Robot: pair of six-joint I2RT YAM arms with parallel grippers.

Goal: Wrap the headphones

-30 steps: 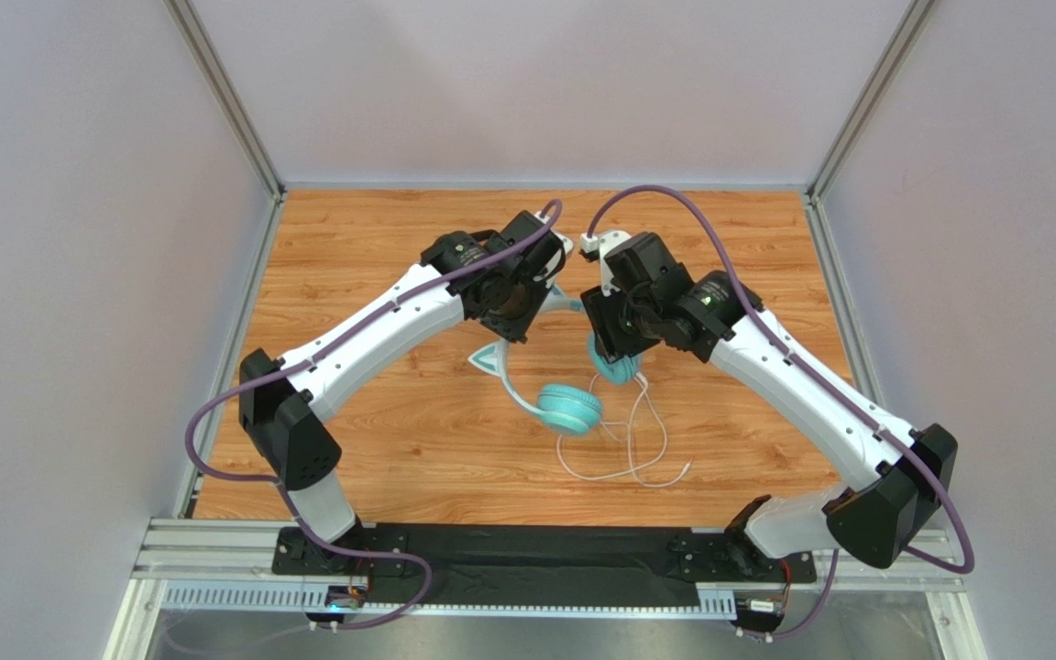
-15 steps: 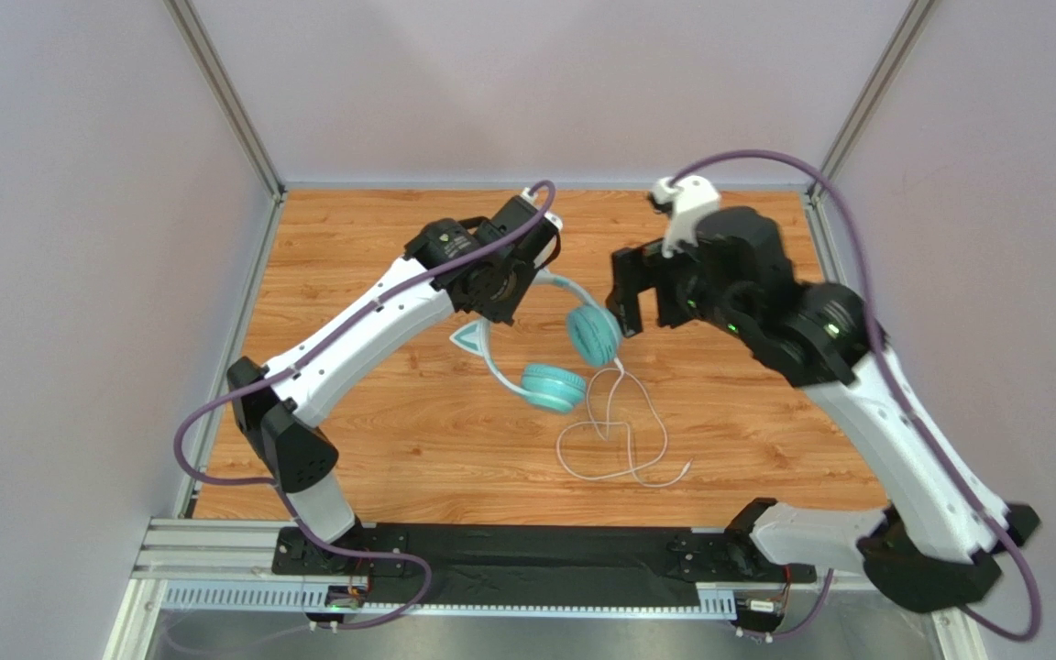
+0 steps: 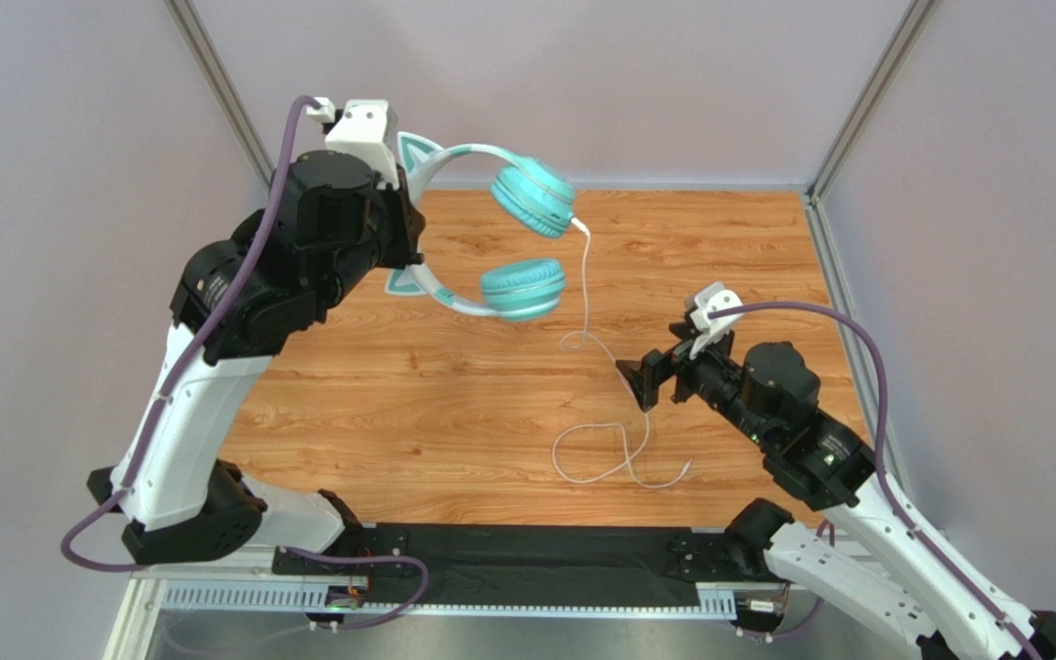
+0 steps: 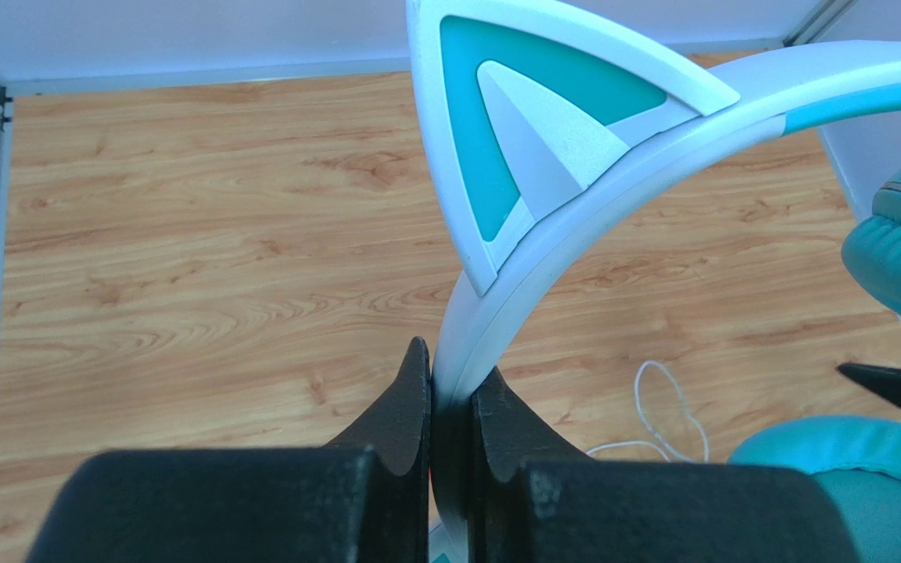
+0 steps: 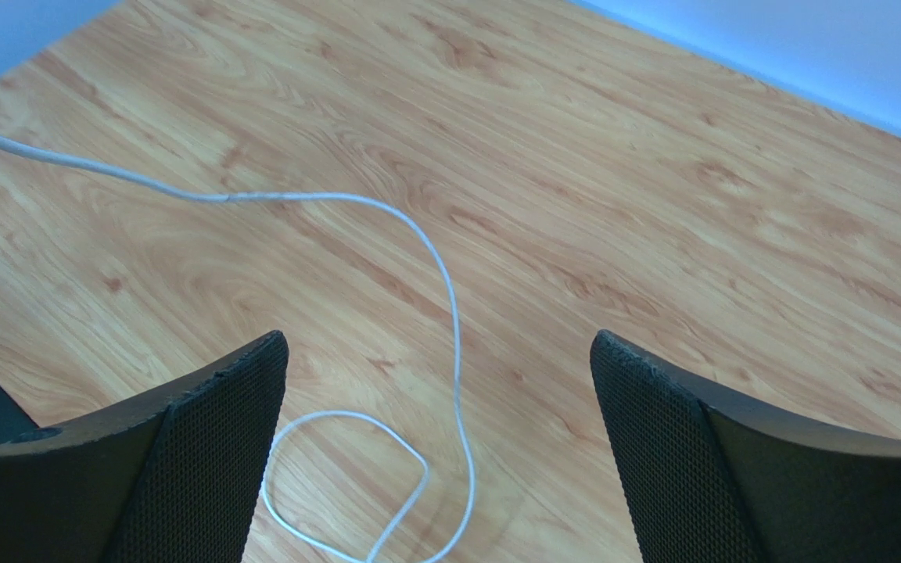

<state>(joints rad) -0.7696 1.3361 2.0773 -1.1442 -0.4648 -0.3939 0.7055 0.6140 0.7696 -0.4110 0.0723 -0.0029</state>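
The teal headphones [image 3: 521, 288] hang in the air over the table's far left, cat ears on the pale headband [image 3: 458, 154]. My left gripper [image 3: 406, 231] is shut on that headband just below one cat ear [image 4: 514, 129], its jaws [image 4: 452, 370] pinching the band. A thin white cable [image 3: 586, 282] drops from the upper ear cup to loops lying on the wood [image 3: 623, 461]. My right gripper [image 3: 638, 380] hovers open beside the hanging cable, right of the table's middle. Between its spread fingers [image 5: 434, 340] the cable [image 5: 338, 199] curves across the wood below, untouched.
The wooden table [image 3: 396, 413] is boxed in by pale walls with metal posts at the back corners [image 3: 231, 110]. A black base rail [image 3: 534, 550] runs along the near edge. Thick purple robot cables [image 3: 823, 323] loop off both arms.
The left arm has lifted the headphones off the table, up and to the left, leaving the cable slack. The right gripper opened wide and rose a little beside the cable.
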